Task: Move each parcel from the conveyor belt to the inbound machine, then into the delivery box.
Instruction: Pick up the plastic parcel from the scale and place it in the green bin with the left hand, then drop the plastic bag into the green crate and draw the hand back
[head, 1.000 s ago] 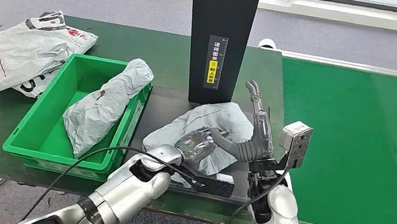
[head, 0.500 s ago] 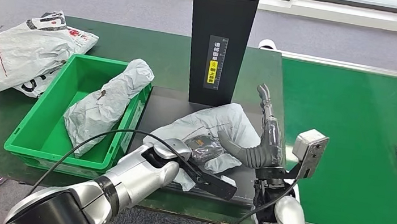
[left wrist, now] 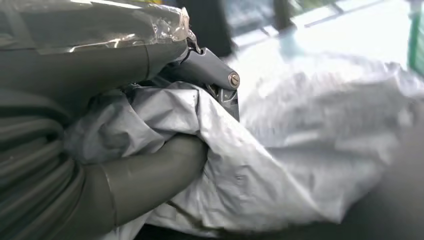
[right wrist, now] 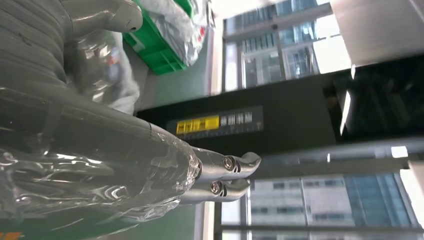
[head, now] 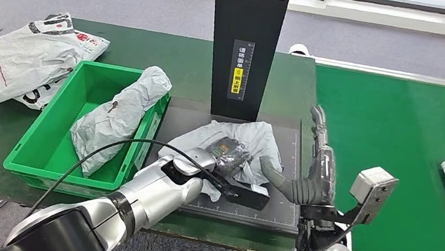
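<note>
We see the left hand (head: 227,158) gripping the grey parcel (head: 250,143) on the black machine (head: 246,45) plate; the right hand (head: 314,165), just right, is spread wide, holding nothing

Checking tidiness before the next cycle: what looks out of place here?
The grey parcel in the green bin does not lie flat: the parcel leans over the bin's right rim. Two printed bags sit crumpled on the table left of the bin.
</note>
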`<state>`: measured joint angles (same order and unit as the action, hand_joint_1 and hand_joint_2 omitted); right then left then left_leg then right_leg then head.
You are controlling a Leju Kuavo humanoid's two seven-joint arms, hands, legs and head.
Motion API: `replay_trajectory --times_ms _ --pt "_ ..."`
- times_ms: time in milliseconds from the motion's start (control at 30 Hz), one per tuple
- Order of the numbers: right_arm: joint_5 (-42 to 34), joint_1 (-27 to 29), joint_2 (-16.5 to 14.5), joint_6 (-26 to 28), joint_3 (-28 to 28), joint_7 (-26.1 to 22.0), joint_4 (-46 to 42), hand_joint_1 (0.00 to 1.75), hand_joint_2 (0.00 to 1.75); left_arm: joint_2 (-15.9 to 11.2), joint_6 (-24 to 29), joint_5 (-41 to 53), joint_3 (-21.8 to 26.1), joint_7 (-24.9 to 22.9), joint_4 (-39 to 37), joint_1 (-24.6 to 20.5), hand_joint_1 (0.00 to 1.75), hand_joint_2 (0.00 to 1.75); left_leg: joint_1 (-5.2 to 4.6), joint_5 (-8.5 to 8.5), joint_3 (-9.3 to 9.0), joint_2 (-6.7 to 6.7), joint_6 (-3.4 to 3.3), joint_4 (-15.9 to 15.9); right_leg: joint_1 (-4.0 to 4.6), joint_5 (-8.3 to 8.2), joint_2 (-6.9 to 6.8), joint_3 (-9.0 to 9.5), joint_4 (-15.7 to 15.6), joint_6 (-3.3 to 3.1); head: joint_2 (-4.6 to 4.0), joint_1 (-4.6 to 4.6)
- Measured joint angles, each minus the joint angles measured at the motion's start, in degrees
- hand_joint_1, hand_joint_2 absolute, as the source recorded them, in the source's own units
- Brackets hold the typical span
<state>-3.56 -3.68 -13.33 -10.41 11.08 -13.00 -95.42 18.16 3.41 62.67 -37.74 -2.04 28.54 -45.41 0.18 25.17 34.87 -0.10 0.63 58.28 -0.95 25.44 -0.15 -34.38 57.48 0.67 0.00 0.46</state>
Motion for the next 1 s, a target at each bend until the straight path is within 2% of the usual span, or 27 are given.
replay_trajectory --times_ms 100,233,333,467,633,833,1000 --pt "0.0 1.7 0.0 0.9 -0.2 0.3 -2.5 0.00 1.75 -1.5 2.0 0.3 0.2 -2.8 4.0 0.0 1.75 1.75 0.00 0.00 0.02 0.02 0.00 0.0 0.00 0.00 0.02 -0.03 0.0 0.00 0.00 -0.01" --pt "0.0 2.7 0.0 1.3 -0.2 0.6 -4.2 0.00 1.75 -2.8 3.1 0.4 0.9 -4.0 7.7 0.1 1.75 1.75 0.00 0.00 0.06 0.02 0.00 0.0 0.00 0.00 0.01 -0.05 0.0 0.00 0.00 0.00" --pt "0.0 3.2 0.0 3.0 -0.2 0.5 -5.2 0.00 1.75 -4.0 8.1 0.6 2.5 -5.9 11.6 0.5 1.75 1.75 0.00 0.00 0.13 0.02 0.00 0.0 0.00 0.00 0.01 -0.09 0.0 0.00 0.00 0.00" --pt "-0.3 4.3 0.0 6.4 -0.2 0.1 -6.4 0.00 1.75 -6.8 15.6 1.6 8.3 -7.3 21.3 0.6 1.75 1.75 0.00 0.00 0.15 0.08 0.00 0.0 0.00 -0.01 0.09 -0.16 0.0 -0.01 0.00 -0.01" --pt "-1.0 5.3 0.0 9.8 -0.2 -1.3 -6.7 0.00 1.75 -10.2 22.9 6.1 16.2 -6.3 33.0 0.7 1.75 1.75 0.02 0.00 0.15 0.10 0.01 0.0 0.02 0.03 0.08 -0.17 0.1 -0.05 0.00 -0.02" --pt "-1.3 6.8 0.2 10.8 -0.2 -2.6 -6.7 0.00 1.75 -12.5 27.8 11.7 21.2 -6.1 43.6 1.6 1.75 1.75 0.02 0.00 0.17 0.08 0.01 0.0 0.01 0.05 0.04 -0.16 0.0 -0.06 0.00 -0.02" --pt "-1.8 8.3 0.9 10.4 -0.2 -3.6 -6.7 0.00 1.75 -14.1 29.8 14.5 23.5 -6.7 48.6 2.3 1.75 1.75 0.01 0.01 0.17 0.07 0.01 0.0 0.00 0.05 0.03 -0.16 0.0 -0.06 0.00 -0.02"
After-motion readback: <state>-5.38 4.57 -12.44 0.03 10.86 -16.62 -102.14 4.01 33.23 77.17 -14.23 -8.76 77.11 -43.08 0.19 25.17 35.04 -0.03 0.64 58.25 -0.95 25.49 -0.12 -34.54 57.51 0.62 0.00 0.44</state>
